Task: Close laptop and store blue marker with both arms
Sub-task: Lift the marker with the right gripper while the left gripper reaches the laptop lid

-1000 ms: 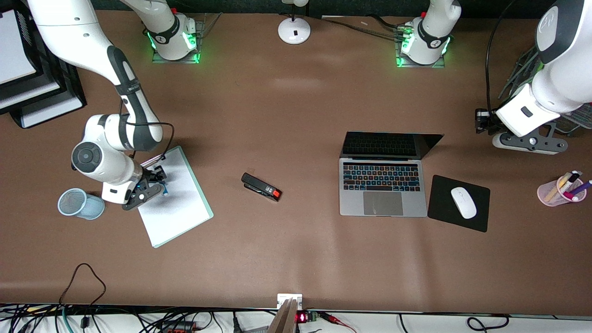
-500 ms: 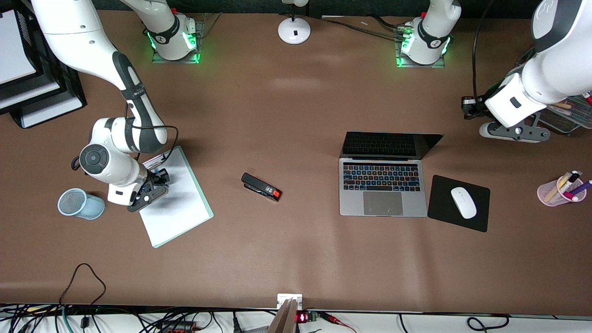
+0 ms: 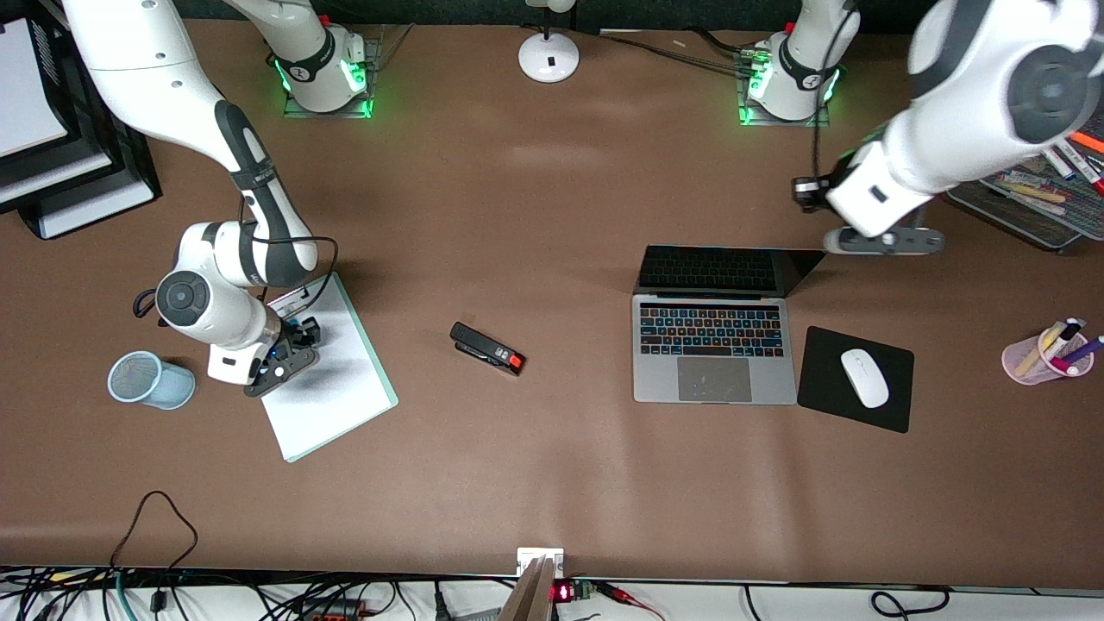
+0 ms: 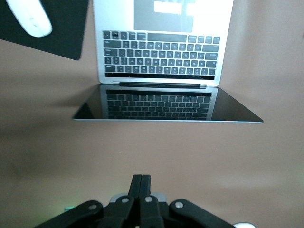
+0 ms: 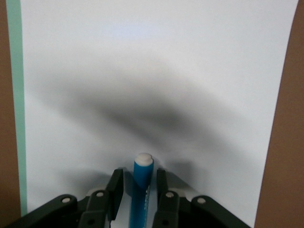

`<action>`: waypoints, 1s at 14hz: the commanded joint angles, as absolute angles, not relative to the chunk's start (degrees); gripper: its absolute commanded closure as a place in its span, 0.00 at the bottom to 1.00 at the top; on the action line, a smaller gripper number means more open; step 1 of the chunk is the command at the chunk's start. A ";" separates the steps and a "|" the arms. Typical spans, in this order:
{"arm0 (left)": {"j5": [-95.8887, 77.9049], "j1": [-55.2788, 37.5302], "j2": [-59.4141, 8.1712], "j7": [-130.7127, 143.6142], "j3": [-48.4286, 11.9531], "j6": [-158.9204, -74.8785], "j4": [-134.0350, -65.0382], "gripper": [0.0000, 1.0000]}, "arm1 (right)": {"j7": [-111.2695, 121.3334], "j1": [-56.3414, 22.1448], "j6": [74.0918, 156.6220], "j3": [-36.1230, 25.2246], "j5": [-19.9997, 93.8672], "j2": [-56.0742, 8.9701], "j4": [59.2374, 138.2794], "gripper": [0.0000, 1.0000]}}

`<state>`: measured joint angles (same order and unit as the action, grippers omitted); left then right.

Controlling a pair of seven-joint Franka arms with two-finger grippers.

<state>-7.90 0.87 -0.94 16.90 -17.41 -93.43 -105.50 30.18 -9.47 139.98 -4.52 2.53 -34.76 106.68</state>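
The silver-grey laptop (image 3: 711, 345) stands open with lit keys; it also shows in the left wrist view (image 4: 161, 47). My left gripper (image 3: 881, 243) is shut and empty, over the table just off the lid's corner toward the left arm's end; its closed fingertips (image 4: 141, 183) point at the lid's back. My right gripper (image 3: 289, 349) is down on the white notepad (image 3: 336, 388). In the right wrist view it (image 5: 137, 173) is open, with the blue marker (image 5: 141, 190) lying on the paper between the fingers, gaps on both sides. The front view hides the marker.
A black stapler (image 3: 487, 348) lies between notepad and laptop. A black mouse pad (image 3: 819, 392) with a white mouse (image 3: 864, 377) lies beside the laptop. A blue mesh cup (image 3: 151, 379) lies beside the notepad. A pink pen cup (image 3: 1044, 355) and a mesh tray (image 3: 1035, 207) are at the left arm's end.
My left arm has swung from the left arm's end of the table in toward the laptop's lid. My right gripper has shifted slightly over the notepad around the marker.
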 commanded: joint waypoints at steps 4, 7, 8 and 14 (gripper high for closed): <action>-9.23 1.76 10.28 18.11 -25.04 -112.72 -129.69 1.00 | 31.29 -9.32 140.10 -4.39 3.87 -35.95 104.68 1.00; -9.14 1.84 9.23 18.02 -26.63 -125.02 -135.68 1.00 | 31.64 -9.05 138.88 -4.39 3.95 -35.07 103.37 1.00; -9.14 1.85 8.10 18.02 -26.72 -129.42 -137.18 1.00 | 31.73 -9.05 136.69 -4.39 3.96 -34.11 102.49 1.00; -8.26 3.43 -1.57 17.14 -26.37 -151.24 -137.64 1.00 | 38.12 -6.77 120.42 -4.48 4.04 -30.69 91.50 1.00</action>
